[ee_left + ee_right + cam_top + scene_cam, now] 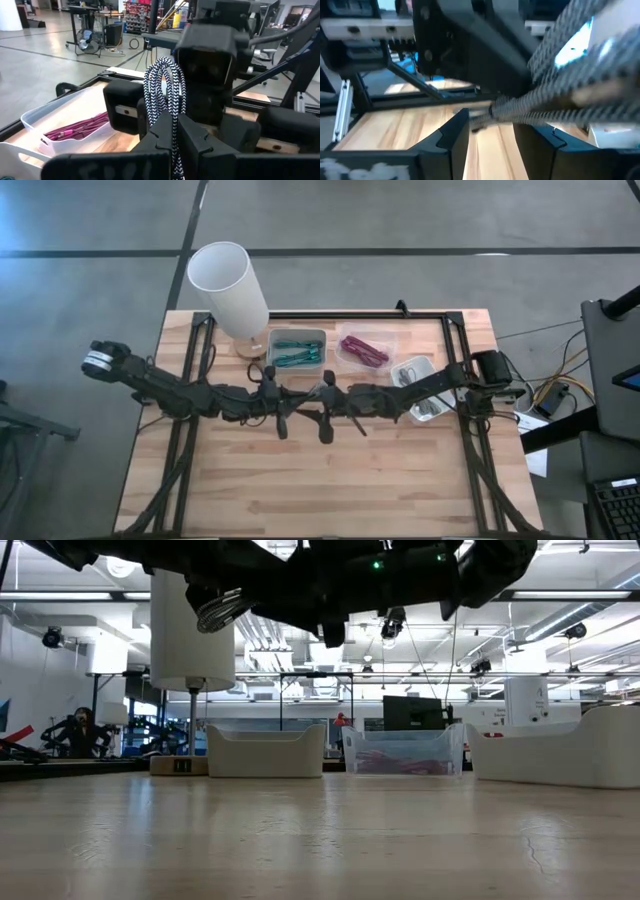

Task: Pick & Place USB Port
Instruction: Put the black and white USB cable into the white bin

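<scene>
Above the wooden table (330,480), left gripper (172,142) pinches a braided cable (165,90); right gripper (490,127), blurred, seemingly stands apart.

bins (297,348): 3 | lamp (229,288): 1 | robot arms (180,392): 2 | braided cable (165,100): 1

Item: black-and-white braided USB cable (165,95).
Form: folded into a tight loop, the strands running side by side; the bend stands uppermost in the left wrist view.
Pose: upright, lifted off the table, above its middle between the two arms.
Hold: lower strands pinched between the closed fingers (160,140) of the left gripper (172,145).
Right wrist view: the same braid crosses the frame on a slant, blurred; contact there cannot be told.
Connector ends: not visible.
</scene>
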